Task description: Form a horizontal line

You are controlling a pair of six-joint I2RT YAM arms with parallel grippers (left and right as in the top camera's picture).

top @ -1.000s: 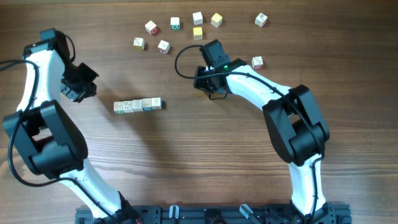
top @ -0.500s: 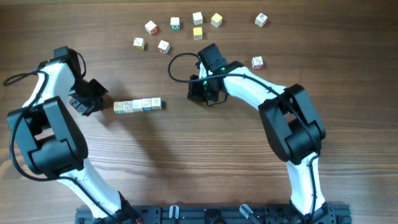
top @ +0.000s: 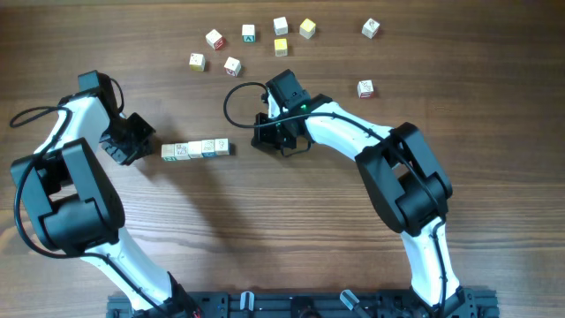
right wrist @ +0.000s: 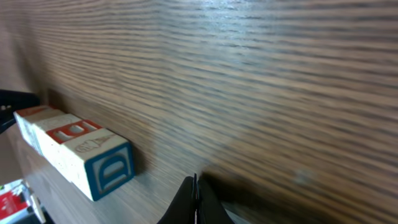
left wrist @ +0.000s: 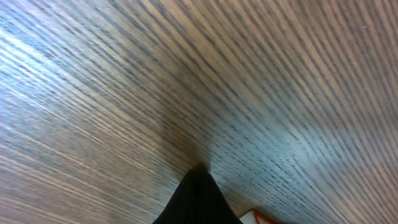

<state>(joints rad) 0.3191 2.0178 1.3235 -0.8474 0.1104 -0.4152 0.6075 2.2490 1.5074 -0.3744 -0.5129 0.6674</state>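
Table (top: 265,238): dark brown wood with fine, close grain. Row of cubes (top: 197,149): cream-white faces; the end cube (right wrist: 102,165) is marked in blue, its neighbour in red. Loose white cubes (top: 214,39): red or green marks. Yellow cubes (top: 307,28): two, pale yellow. Arms (top: 340,132): white shells, black joints.

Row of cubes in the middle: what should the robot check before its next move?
1. The row of cubes is straight, cubes touching: ok.
2. The left hand is shut and empty: ok.
3. The right hand is shut and empty: ok.
4. The right hand is apart from the row's end: ok.
5. The left hand touches the row's other end: cannot tell.
6. The loose cubes lie away from the row: ok.
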